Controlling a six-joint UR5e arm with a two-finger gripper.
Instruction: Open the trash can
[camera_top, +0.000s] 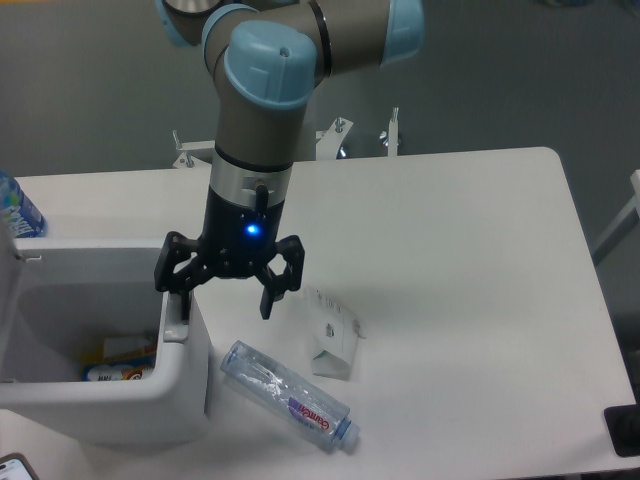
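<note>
The white trash can (186, 388) stands at the table's front left with its lid (9, 292) swung up at the far left edge, so the inside shows. Some packaging (118, 362) lies at its bottom. My gripper (225, 308) hangs open over the can's right rim, pointing down. Its left finger (181, 303) rests at the grey latch (175, 330); the right finger is outside the can, above the table.
A clear plastic bottle (288, 395) lies on its side just right of the can. A crumpled white carton (335, 342) sits beside it. A blue-labelled bottle (14, 212) stands at the back left, and a black object (623, 430) at the front right edge.
</note>
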